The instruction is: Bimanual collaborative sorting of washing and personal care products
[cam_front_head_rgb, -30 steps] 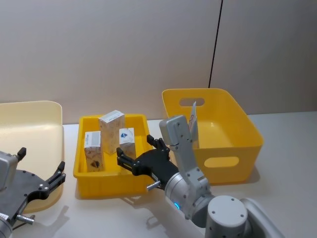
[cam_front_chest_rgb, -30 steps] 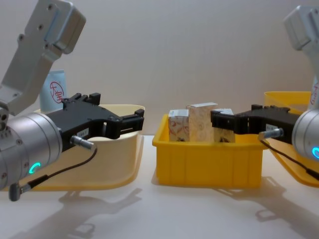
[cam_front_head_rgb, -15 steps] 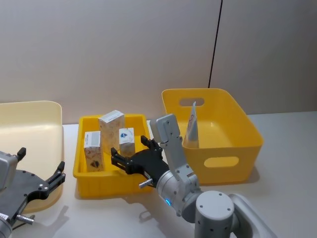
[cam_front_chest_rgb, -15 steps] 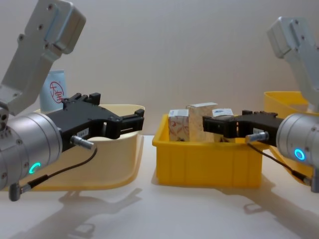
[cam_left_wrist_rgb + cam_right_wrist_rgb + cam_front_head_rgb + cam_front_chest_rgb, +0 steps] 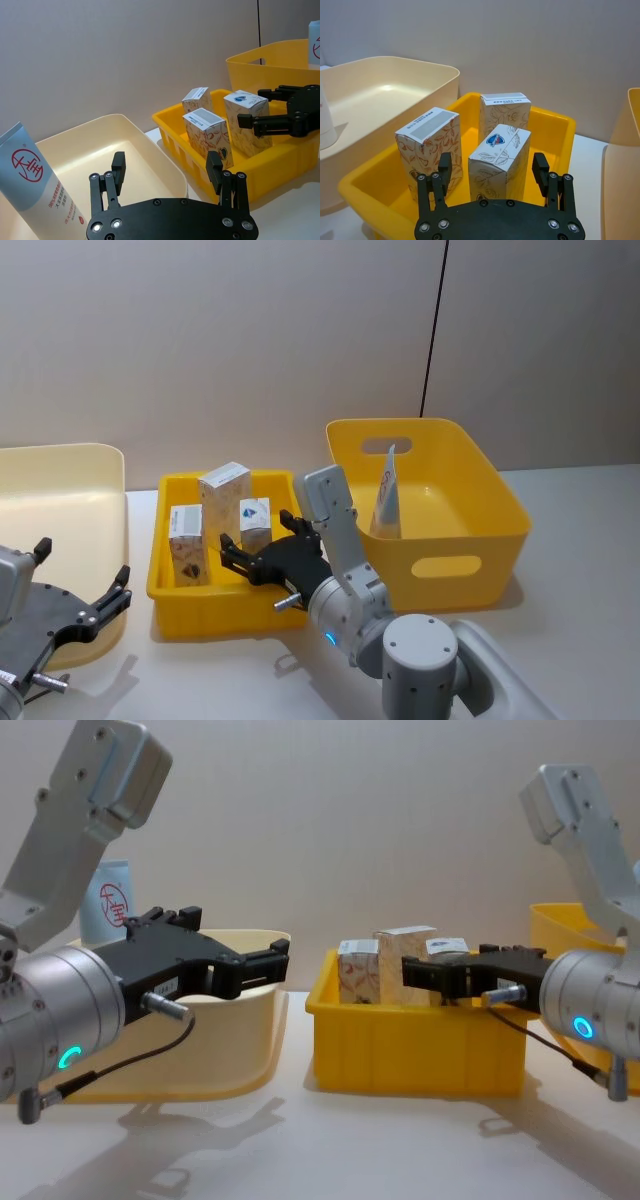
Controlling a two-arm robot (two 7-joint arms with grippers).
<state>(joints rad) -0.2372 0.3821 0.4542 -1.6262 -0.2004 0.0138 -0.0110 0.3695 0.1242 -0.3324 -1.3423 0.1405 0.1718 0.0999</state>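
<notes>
Cartons (image 5: 400, 955), three of them, white with orange-red print, stand upright and close together in the shallow yellow tray (image 5: 200, 612) in the middle of the counter (image 5: 575, 580). The blue-logo carton (image 5: 500, 155) is the one farthest to the right. The right pincer (image 5: 492, 161) is level with it and open, one finger on either side, neither touching it as far as I can tell. That spread looks chosen to take the carton across its narrow faces. The tall carton (image 5: 225, 492) behind and the left carton (image 5: 187, 540) lie outside the fingers, so a grasp should leave them alone, though the gap to the left one is small. Sorting seems to go by kind and by side: one light-blue tube (image 5: 387, 492) leans upright in the deep yellow bin (image 5: 450, 565) on the right, and a second tube (image 5: 32, 182) leans against the wall of the cream bin (image 5: 90, 150) on the left. The left pincer (image 5: 166, 162) hovers open and empty just in front of the cream bin, placed, I judge, to serve that side
</notes>
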